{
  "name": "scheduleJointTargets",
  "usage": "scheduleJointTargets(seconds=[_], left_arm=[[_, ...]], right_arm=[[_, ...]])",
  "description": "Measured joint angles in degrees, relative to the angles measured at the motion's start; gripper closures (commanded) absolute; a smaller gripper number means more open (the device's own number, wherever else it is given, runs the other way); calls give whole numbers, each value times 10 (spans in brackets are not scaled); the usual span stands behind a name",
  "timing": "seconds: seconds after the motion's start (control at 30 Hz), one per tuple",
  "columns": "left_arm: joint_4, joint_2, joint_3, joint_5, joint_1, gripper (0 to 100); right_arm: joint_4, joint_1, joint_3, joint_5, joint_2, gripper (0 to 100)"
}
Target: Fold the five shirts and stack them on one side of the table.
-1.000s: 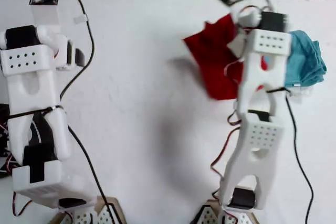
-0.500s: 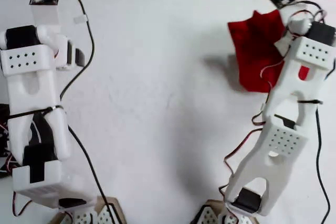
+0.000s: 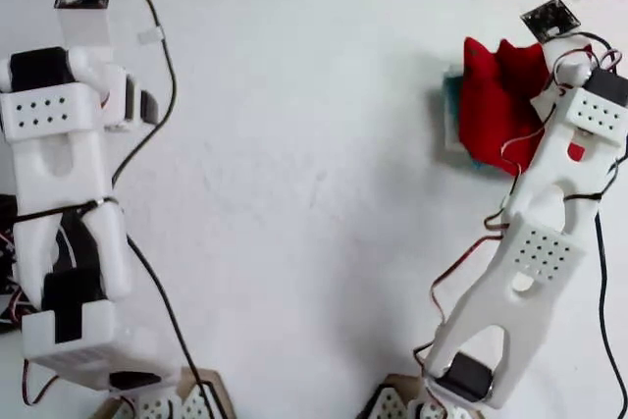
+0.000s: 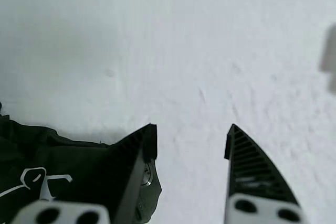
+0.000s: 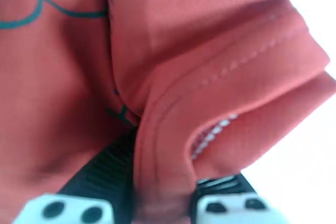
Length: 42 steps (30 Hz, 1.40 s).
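1. At the far right of the white counter (image 3: 294, 193): a bunched red shirt (image 3: 496, 95) over a teal shirt (image 3: 452, 105), with a strip of teal peeking out along the side nearer the counter's middle.
2. Right jaws clenched on the red shirt; in the right wrist view, red cloth pinched between ribbed black pads (image 5: 100, 174), with a stitched hem curling just beyond them.
3. Right arm (image 3: 530, 252), white with red and black wires, stretched from the near edge up to the red shirt.
4. Left jaws released, nothing in the gap between them, poised over plain counter.
5. Just beside the left jaws: black cloth (image 4: 58, 166) with a white line drawing, lying on the counter.
6. Left arm (image 3: 64, 183) folded along the left edge, well apart from the red and teal shirts.
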Motion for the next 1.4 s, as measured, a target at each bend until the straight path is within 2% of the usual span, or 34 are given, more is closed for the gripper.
scheduleJointTargets(seconds=[0.1, 0.3, 0.4, 0.53, 0.67, 0.9, 1.03, 1.13, 1.4], left_arm=[[0, 0, 0, 0, 0, 766], [0, 0, 0, 0, 0, 766], [0, 0, 0, 0, 0, 766], [0, 0, 0, 0, -1, 766], [0, 0, 0, 0, 0, 766], [0, 0, 0, 0, -1, 766], [0, 0, 0, 0, 0, 766], [0, 0, 0, 0, -2, 766], [0, 0, 0, 0, -2, 766]], right_arm=[[0, 0, -25, -41, 1, 759], [-4, 9, -142, -195, 0, 752], [-4, 8, -173, -234, -1, 752], [8, 8, -177, -243, 0, 788], [69, 8, -177, -244, 0, 990], [66, 31, -170, -244, 80, 862], [-2, 46, -170, -244, 144, 854], [-13, 48, -170, -244, 149, 854], [94, 28, -269, -248, 120, 854]])
